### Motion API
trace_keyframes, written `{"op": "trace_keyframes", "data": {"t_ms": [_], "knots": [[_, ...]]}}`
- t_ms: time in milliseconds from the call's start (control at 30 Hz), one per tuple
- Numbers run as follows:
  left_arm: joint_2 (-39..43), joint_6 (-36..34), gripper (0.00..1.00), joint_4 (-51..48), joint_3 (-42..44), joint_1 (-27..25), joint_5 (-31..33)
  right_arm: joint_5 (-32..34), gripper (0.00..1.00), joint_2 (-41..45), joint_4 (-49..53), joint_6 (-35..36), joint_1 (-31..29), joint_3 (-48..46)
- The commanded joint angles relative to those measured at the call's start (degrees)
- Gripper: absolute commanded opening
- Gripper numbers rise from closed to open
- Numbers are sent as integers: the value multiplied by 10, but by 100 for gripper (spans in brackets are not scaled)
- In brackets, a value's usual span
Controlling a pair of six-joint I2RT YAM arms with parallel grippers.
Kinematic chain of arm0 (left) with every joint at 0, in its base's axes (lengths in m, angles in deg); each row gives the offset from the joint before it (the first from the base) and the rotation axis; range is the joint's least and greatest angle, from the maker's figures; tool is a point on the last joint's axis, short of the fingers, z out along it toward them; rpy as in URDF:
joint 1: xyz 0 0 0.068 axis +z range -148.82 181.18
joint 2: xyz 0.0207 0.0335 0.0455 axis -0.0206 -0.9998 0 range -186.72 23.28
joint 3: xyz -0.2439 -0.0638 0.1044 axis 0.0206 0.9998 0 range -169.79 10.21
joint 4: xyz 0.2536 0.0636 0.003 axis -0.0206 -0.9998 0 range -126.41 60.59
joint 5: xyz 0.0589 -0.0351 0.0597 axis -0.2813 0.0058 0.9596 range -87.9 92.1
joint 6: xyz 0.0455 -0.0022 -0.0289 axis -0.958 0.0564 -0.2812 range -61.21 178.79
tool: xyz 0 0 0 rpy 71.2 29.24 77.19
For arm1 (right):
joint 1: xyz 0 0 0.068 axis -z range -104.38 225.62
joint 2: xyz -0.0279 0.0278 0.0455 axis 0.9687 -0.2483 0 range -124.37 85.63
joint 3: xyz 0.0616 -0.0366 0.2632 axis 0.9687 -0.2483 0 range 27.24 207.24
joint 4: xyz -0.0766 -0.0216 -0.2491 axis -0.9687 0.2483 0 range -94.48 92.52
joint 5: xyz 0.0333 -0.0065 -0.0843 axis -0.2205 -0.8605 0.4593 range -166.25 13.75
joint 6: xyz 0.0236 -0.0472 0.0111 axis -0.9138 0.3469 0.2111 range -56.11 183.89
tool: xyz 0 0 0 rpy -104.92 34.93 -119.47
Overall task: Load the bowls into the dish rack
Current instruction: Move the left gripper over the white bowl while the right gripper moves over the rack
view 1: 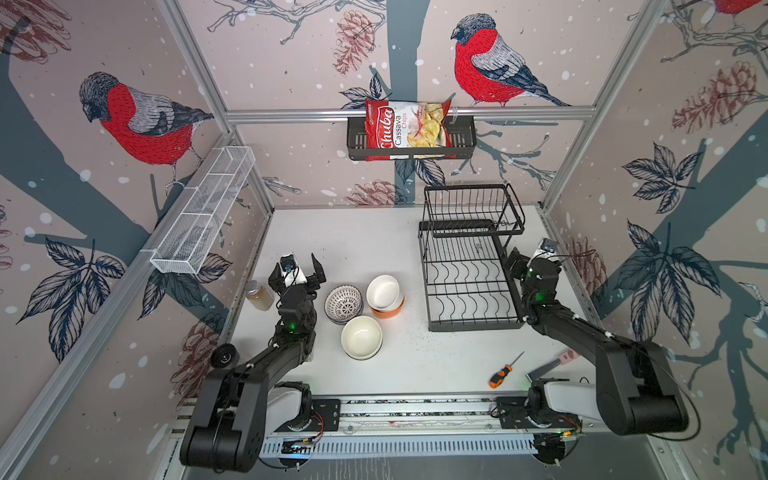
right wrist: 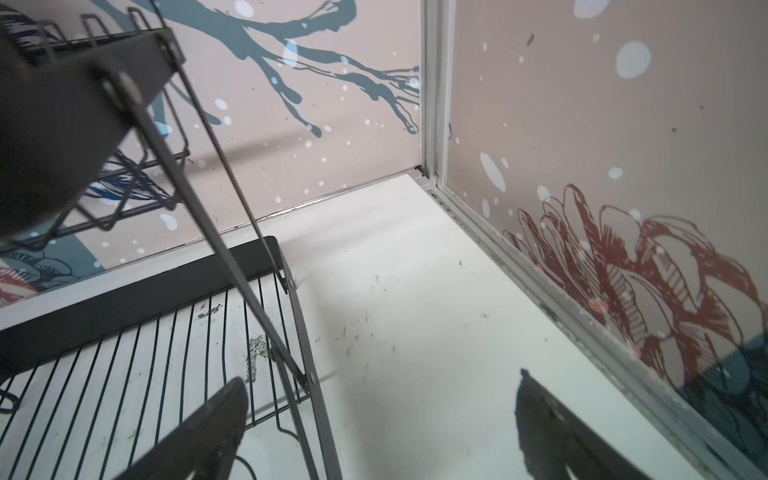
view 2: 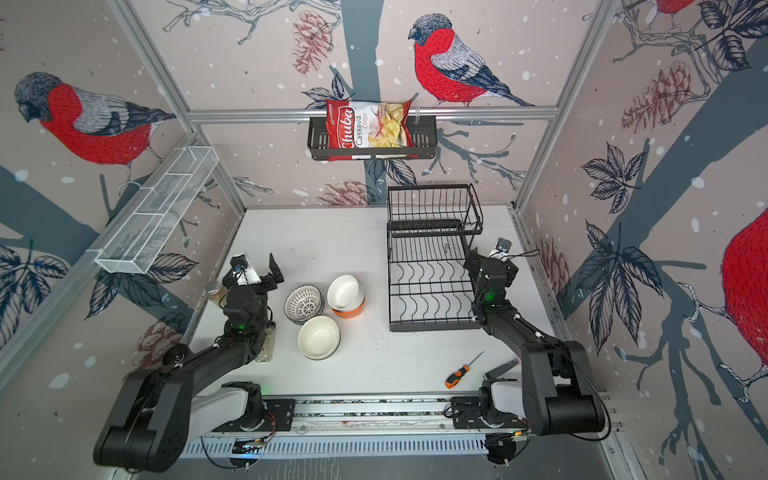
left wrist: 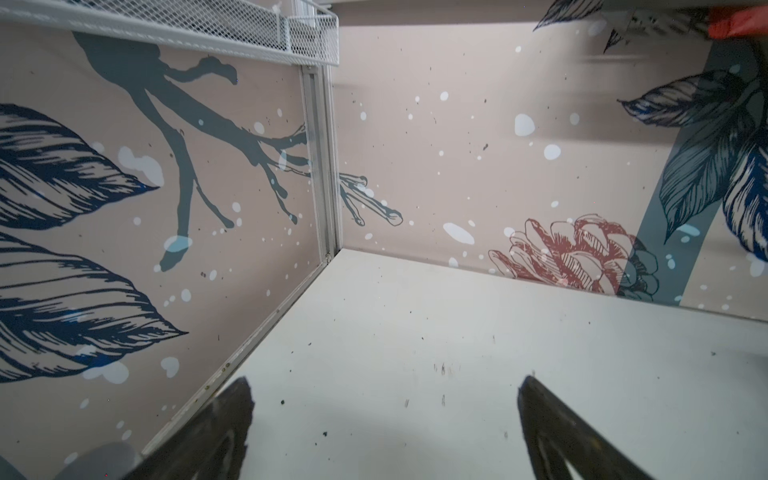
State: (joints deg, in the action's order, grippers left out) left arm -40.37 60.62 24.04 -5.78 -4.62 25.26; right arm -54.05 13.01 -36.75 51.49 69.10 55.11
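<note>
left of the rack (view 1: 473, 326), the bowls (view 1: 360, 336) sit clustered. my left gripper (left wrist: 386, 385) and right gripper (right wrist: 380, 380) gape wide, empty.

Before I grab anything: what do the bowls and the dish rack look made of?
The bowls: likely glazed ceramic, smooth and faintly shiny, with thick rims. The dish rack: seemingly black coated metal wire, with thin rigid rods and a matte finish.

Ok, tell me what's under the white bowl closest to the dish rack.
An orange bowl, with the white bowl nested in it. Only its outer side shows; its inside, and any bowl between, is covered.
</note>
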Motion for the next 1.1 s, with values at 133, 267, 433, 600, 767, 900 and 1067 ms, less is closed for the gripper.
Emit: {"op": "trace_keyframes", "data": {"t_ms": [133,267,433,600,767,900,1067], "knots": [[75,156,98,-302,-79,-3,-8,79,100,54,230,-116,-41,75],[97,216,98,-391,-108,-8,-29,103,98,69,310,-130,-90,113],[111,258,98,-480,-136,-15,-75,92,95,86,381,-143,-144,153],[112,270,98,-548,-166,-42,-113,58,92,95,418,-131,-193,184],[125,284,98,-573,-183,-65,-169,22,90,92,451,-110,-239,220],[133,300,98,-587,-193,-71,-209,13,89,78,485,-100,-277,251],[125,300,98,-613,-211,-95,-210,-7,87,48,509,-97,-327,282]]}}
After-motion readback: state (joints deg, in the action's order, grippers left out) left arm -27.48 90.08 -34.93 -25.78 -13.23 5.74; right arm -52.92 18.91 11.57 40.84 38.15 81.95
